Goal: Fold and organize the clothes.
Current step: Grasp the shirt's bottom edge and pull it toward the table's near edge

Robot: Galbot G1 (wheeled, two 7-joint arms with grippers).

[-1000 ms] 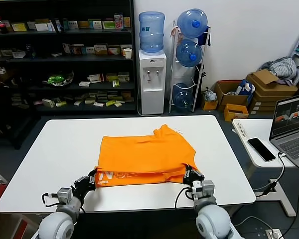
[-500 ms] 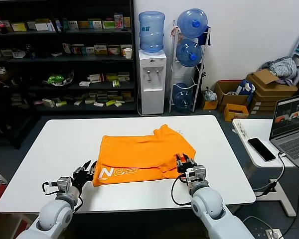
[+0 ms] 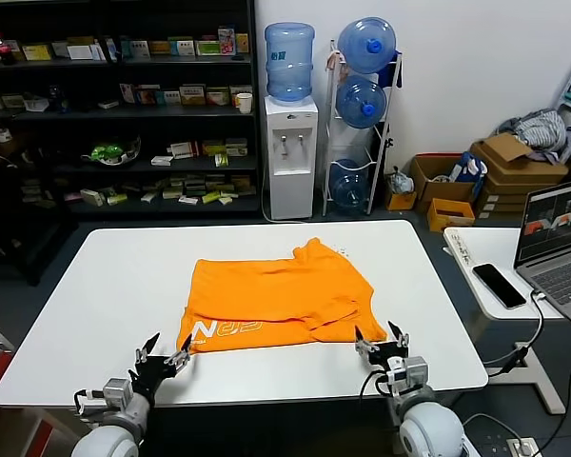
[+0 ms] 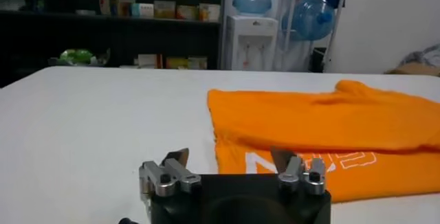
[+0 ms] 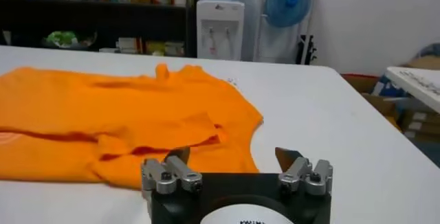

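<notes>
The T-shirt (image 3: 274,303) lies part-folded at centre frame on the bench (image 3: 95,286); my left fingers (image 3: 181,356) and right fingers (image 3: 362,347) are spread empty just below its hem, clear for the next fold.

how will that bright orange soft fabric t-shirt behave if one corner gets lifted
The bright orange soft fabric T-shirt would probably flop and drape: it lies flat with wrinkles and a loose folded flap. It looks light, so it may drag across the smooth white table rather than stay put.

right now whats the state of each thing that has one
orange T-shirt: folded, lying flat on the white table, held by nothing
left end effector: open, empty, off the shirt's near edge
right end effector: open, empty, off the shirt's near edge
laptop: open, screen lit
</notes>
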